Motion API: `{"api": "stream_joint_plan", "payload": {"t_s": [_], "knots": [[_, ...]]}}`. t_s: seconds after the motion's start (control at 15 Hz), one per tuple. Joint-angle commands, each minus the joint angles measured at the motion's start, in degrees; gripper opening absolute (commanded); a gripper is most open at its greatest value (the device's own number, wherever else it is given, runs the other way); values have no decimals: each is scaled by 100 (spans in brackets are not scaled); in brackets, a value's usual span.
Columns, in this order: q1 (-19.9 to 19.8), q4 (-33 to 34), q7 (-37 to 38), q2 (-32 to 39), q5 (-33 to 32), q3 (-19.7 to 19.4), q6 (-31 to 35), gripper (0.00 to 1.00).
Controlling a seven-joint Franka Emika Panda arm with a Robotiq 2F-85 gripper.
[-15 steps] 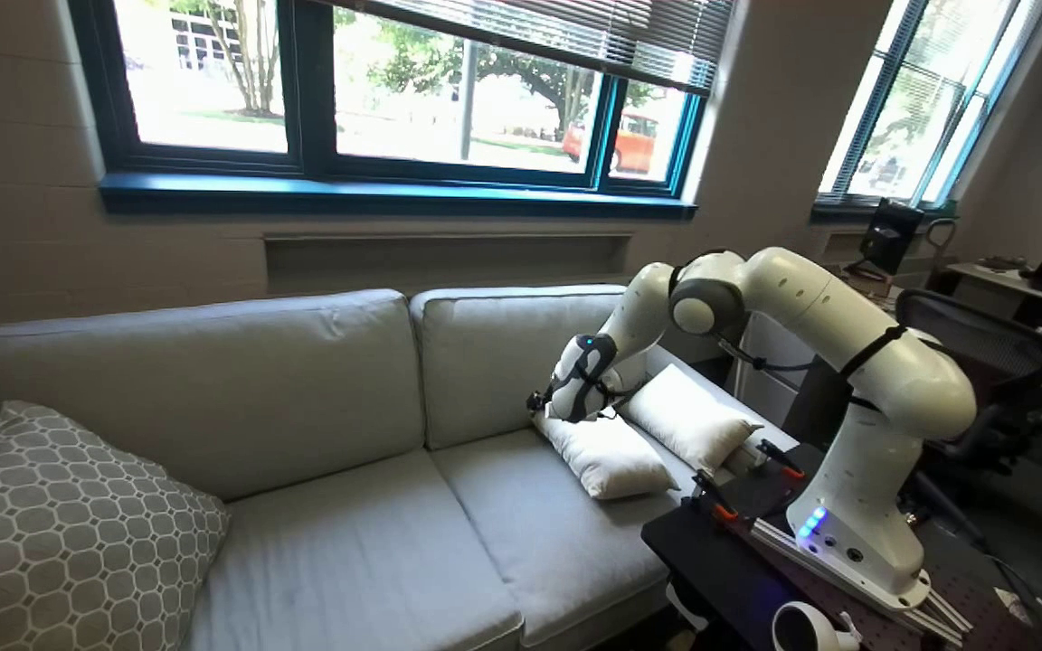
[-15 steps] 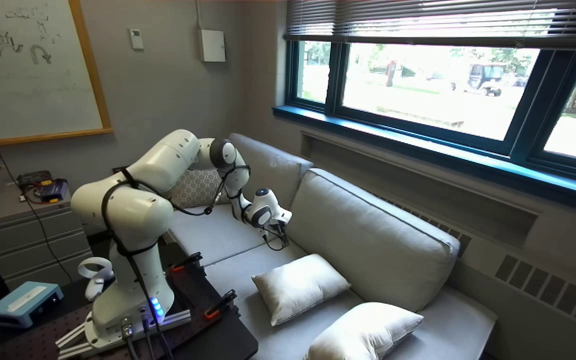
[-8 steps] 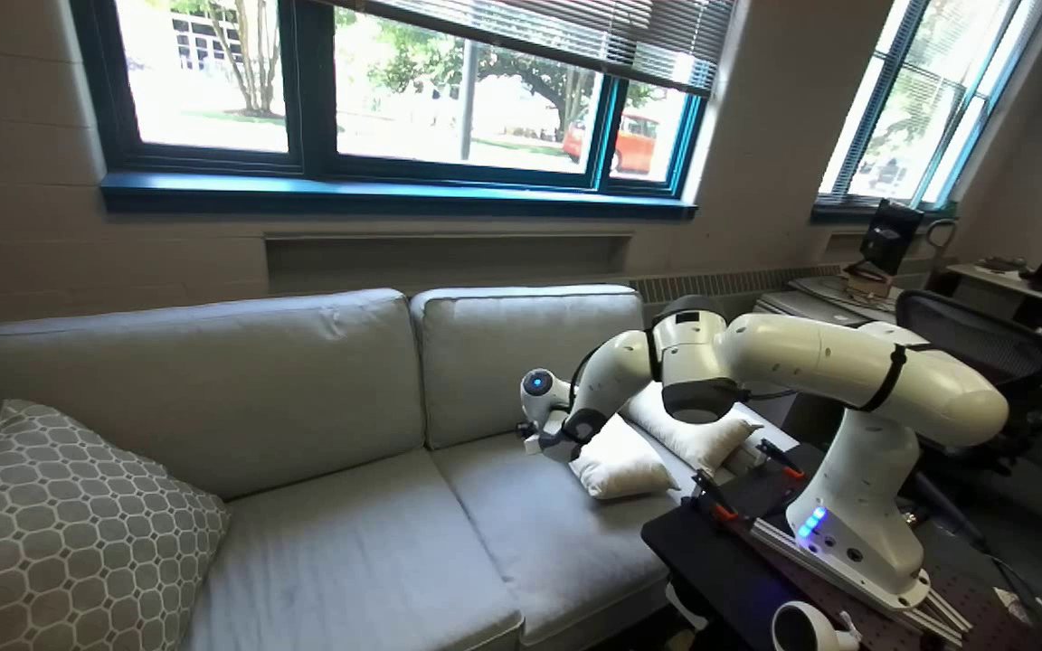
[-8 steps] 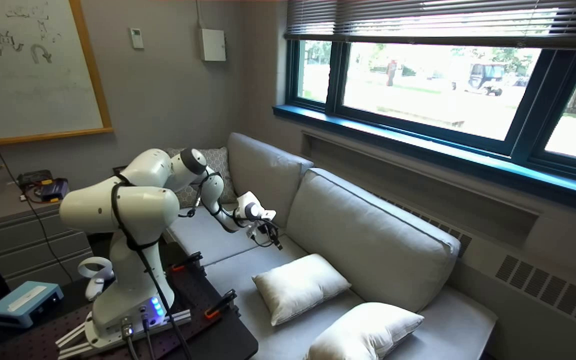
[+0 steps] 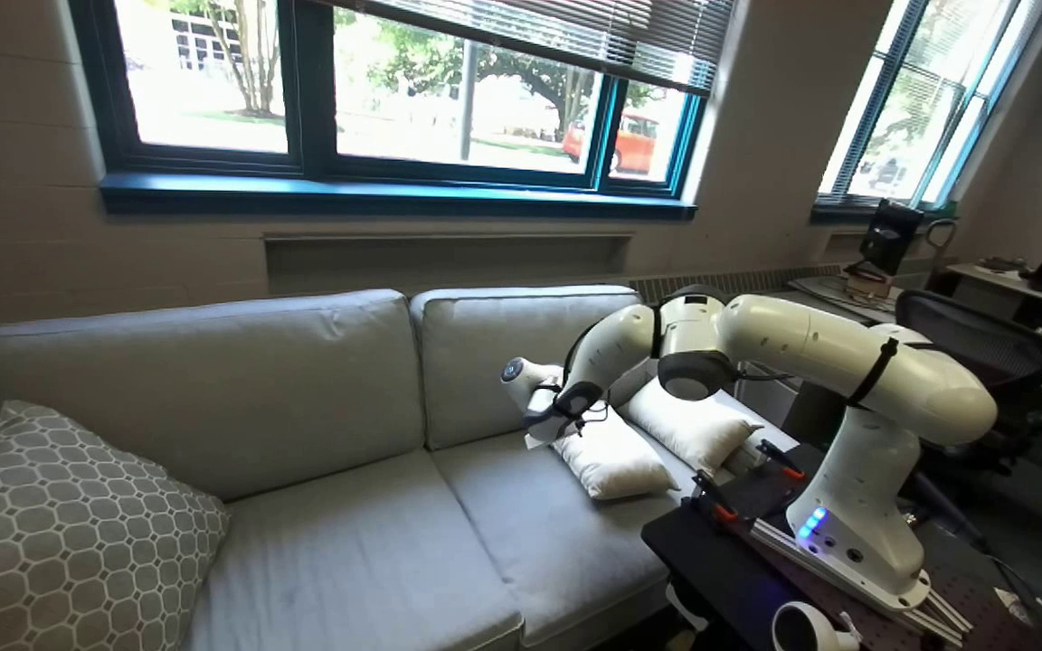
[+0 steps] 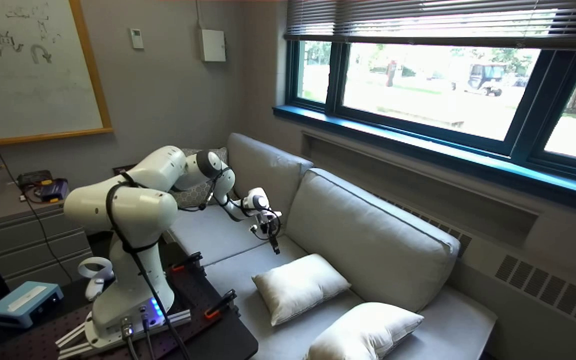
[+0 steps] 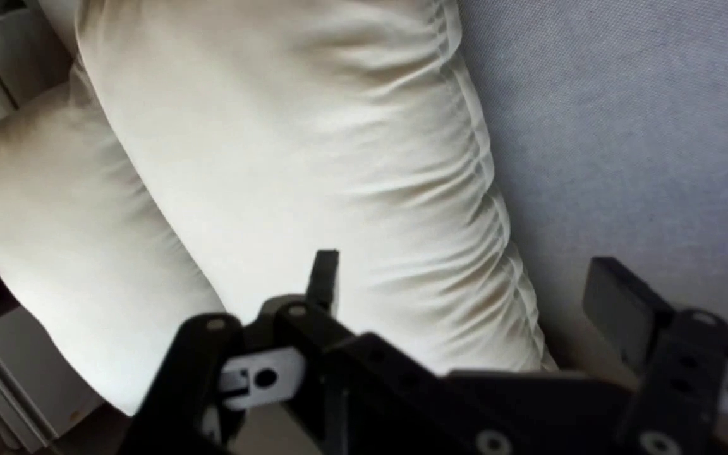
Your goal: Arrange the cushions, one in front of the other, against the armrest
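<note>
The claw (image 7: pixel 470 287) is hovering, spread wide; the near cushion (image 6: pixel 300 287) is lying lower, close to it, and the far cushion (image 6: pixel 365 332) is resting farther from it, beside the armrest (image 6: pixel 460 320).

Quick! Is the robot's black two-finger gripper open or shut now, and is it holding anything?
Black two-finger gripper: open, jaws wide apart, holding nothing; the puffy cream-white fabric cushion seen between them in the wrist view isn't gripped.
</note>
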Motion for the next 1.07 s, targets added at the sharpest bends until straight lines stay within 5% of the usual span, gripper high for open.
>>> {"api": "stream_joint_plan", "payload": {"t_s": [0.0,0.2,0.33,0.93,1.0], "knots": [[-990,1033,-190,125,-362,952,-437,100],[-1444,1523,-224,434,-626,1474,-452,100],[-1514,917,-147,146,-1022,1642,-162,100],[-1801,674,-199,189,-1995,1562,-697,100],[-1843,662,-209,189,-2073,1565,-745,93]]}}
